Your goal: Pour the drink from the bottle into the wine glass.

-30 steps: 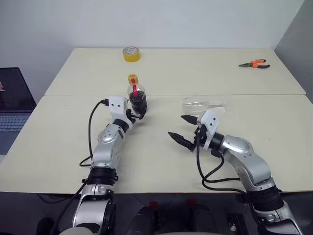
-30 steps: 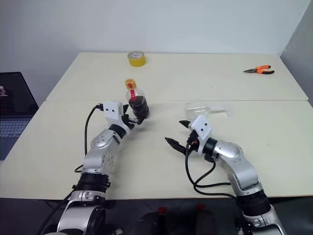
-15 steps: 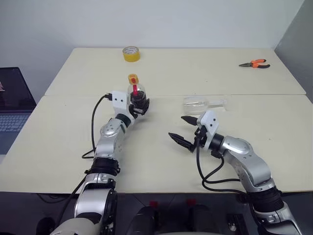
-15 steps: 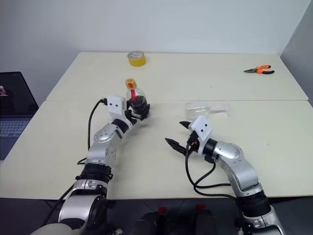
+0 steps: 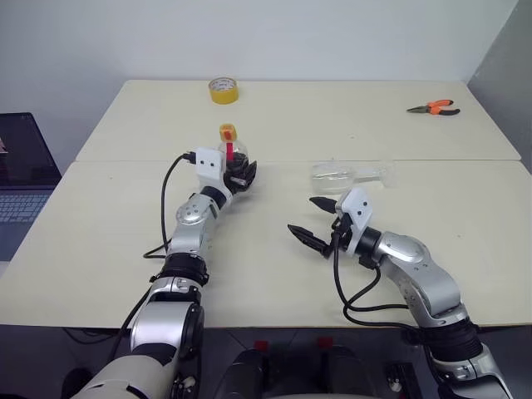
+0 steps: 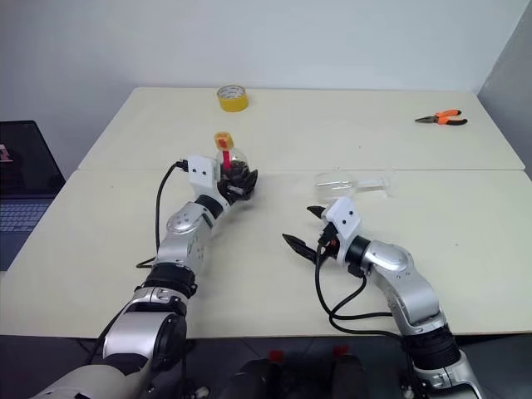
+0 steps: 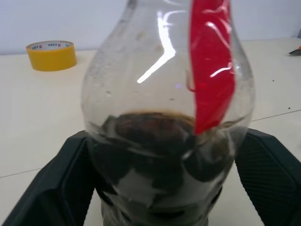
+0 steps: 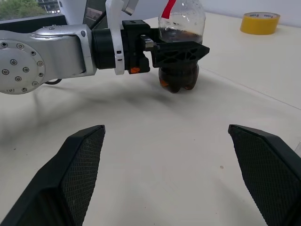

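Since a second ago the left arm has stretched forward, and the left gripper (image 6: 236, 177) now sits further up the table (image 5: 125, 233), its black fingers (image 7: 51, 188) still spread wide on both sides of the bottle (image 5: 232, 161). A second ago the bottle's dark lower half showed in front of the fingers; now they cover it in the head views. In the right wrist view the bottle's base still rests on the tabletop. The drink (image 7: 155, 141) fills roughly the lower part of the bottle, and the yellow cap (image 5: 226, 131) is on. The right gripper (image 5: 314, 221) has not moved and stays spread wide with nothing between its fingers (image 8: 75, 165).

The wine glass (image 5: 347, 174) lies on its side just beyond the right gripper, bowl toward the bottle and foot pointing away to the right, near the seam between the two tabletops.

A yellow tape roll (image 5: 223, 91) sits well behind the bottle near the far edge. Orange-handled pliers (image 5: 432, 108) lie far off at the back right corner. A laptop (image 5: 21, 179) stands off the table's left edge. The stretch of tabletop between bottle and glass is open, as is the wide near area between the two arms
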`<state>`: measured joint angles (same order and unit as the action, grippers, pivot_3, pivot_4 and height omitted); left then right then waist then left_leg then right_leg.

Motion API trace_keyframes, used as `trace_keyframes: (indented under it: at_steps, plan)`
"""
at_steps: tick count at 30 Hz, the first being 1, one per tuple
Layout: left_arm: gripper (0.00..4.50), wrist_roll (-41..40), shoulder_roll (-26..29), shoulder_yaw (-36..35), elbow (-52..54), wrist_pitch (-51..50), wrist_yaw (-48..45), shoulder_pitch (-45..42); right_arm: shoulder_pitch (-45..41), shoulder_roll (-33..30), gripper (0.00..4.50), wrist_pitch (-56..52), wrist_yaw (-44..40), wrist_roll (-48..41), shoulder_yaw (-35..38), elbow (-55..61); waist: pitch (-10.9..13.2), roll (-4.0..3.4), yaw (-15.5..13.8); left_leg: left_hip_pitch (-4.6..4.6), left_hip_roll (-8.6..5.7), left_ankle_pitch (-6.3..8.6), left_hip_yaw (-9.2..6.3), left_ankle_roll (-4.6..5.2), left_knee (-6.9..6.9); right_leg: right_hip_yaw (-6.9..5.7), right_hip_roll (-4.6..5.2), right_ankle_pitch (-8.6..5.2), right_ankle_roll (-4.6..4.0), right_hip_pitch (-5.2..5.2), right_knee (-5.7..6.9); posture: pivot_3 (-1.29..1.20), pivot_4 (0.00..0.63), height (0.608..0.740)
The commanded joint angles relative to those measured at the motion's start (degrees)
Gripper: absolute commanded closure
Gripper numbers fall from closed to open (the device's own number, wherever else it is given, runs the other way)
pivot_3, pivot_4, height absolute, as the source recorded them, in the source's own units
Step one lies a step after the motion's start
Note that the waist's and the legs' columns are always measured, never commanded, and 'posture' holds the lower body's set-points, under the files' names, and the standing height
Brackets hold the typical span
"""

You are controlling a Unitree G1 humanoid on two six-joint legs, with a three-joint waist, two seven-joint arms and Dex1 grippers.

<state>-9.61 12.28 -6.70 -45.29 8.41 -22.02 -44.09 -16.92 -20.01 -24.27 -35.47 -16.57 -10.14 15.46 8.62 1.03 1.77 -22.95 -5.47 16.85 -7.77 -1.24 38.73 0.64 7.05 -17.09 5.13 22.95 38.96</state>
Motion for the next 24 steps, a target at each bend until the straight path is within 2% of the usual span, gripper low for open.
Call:
trace_keyframes:
  at_steps: [1,5,7,13,17,24]
  plan:
    - [1.39,0.26,-0.25,0.25,0.63,1.75,-1.28,-0.76,-0.76,-0.28,0.00,1.44,0.91,0.38,2.02,1.74,0.00,0.00,0.00,0.00,0.00,0.00,0.00,0.00,0.00,0.00,0.00,0.00,0.00,0.01,0.00,0.00,0.150,0.740]
    - [2.14,-0.27,-0.26,0.69,4.16,0.49,-2.76,1.09,-3.47,1.36,0.00,-0.93,2.83,-2.71,4.82,2.97,0.00,0.00,0.06,-0.02,0.00,0.00,0.03,0.00,0.00,0.03,0.00,0.00,0.00,0.05,0.01,0.00,0.150,0.740]
    - [2.30,-0.61,-0.40,0.81,6.41,-0.57,-3.13,2.13,-5.06,2.51,0.00,-2.28,4.09,-3.83,5.75,3.92,0.00,0.00,0.12,-0.04,0.01,0.00,0.04,0.00,0.00,0.06,0.00,0.00,0.00,0.10,0.04,0.00,0.150,0.740]
    - [2.32,-0.27,-2.31,4.62,24.21,-8.67,-2.44,10.42,-16.99,5.42,0.00,-8.61,11.89,-0.76,5.75,2.10,0.00,0.00,0.30,-0.09,0.01,0.00,0.08,0.00,0.00,0.16,0.00,0.00,-0.01,0.24,0.08,0.00,0.150,0.740]
    - [2.32,1.27,-5.26,10.65,39.79,-17.26,-0.15,17.02,-25.84,8.55,0.00,-16.32,15.04,-1.67,4.80,0.27,0.00,-0.01,0.31,-0.10,0.00,0.00,0.08,0.00,0.00,0.18,0.01,0.00,-0.01,0.22,0.06,0.00,0.150,0.740]
    - [2.32,3.01,-7.43,14.67,49.51,-24.06,2.86,21.00,-28.86,9.41,0.00,-23.18,13.00,-3.49,3.57,-0.21,-0.01,-0.01,0.41,-0.10,0.03,0.00,0.10,0.00,0.00,0.19,-0.01,0.01,-0.02,0.24,0.08,0.00,0.150,0.740]
